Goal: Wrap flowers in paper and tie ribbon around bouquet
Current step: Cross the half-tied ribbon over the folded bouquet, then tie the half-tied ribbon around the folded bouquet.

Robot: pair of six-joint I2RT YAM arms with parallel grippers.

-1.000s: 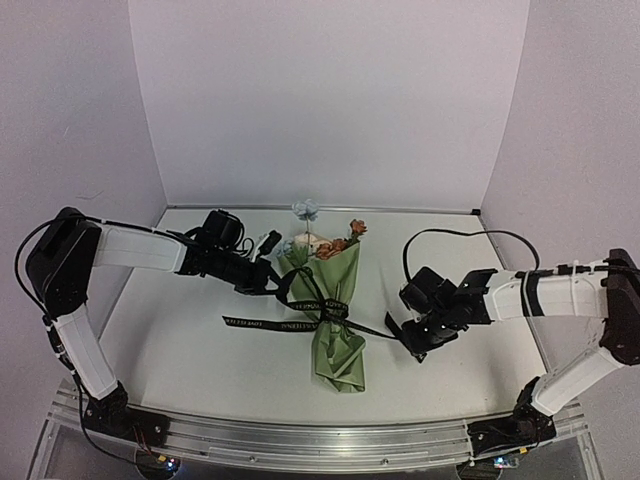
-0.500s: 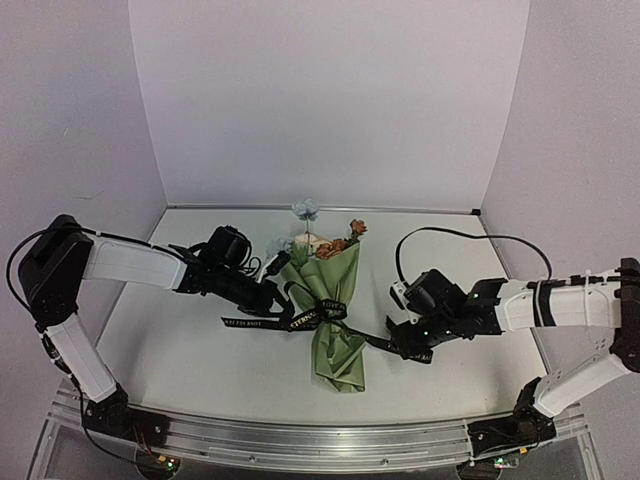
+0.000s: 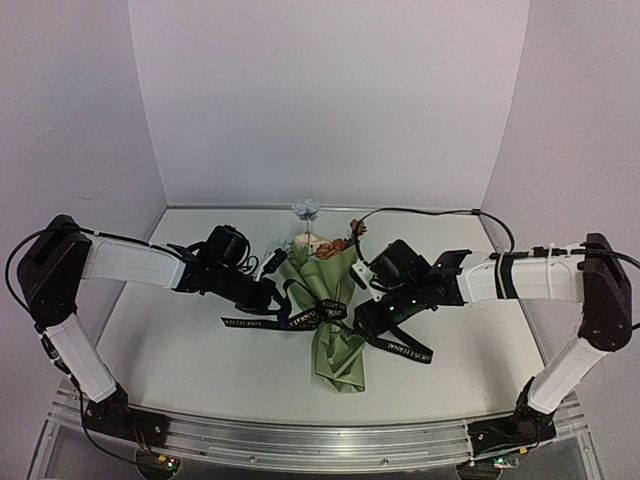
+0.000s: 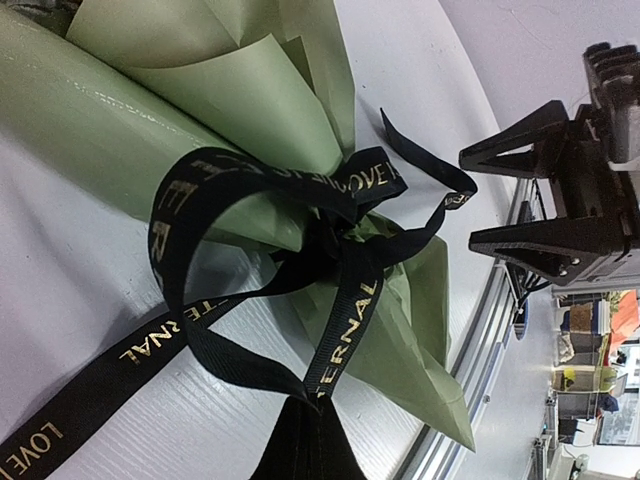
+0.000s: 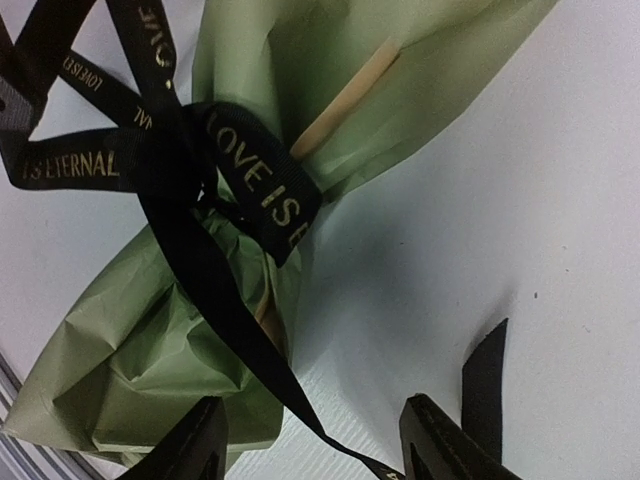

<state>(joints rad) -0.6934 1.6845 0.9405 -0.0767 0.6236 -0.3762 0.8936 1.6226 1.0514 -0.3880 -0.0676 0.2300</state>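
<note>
Left arm stretched low across table, left gripper [image 3: 276, 298] clenched on ribbon [image 3: 318, 313]. Right arm bent inward, right gripper [image 3: 362, 320] jaws apart, grasping nothing, beside bouquet [image 3: 338, 345]. Bouquet lies mid white table [image 3: 190, 350]; plain pale walls [image 3: 320, 100].

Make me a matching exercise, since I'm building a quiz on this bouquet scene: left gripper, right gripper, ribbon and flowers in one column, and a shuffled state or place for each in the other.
Column one:
1. left gripper
2. right gripper
3. ribbon
4. flowers

Column two:
a. sticking out of the far, wide end of the paper
b. open, close beside the wrapped bunch
c. tied round the middle of the paper
d. shut on a strand of the ribbon

Pairs: 1-d, 2-b, 3-c, 4-a
</note>
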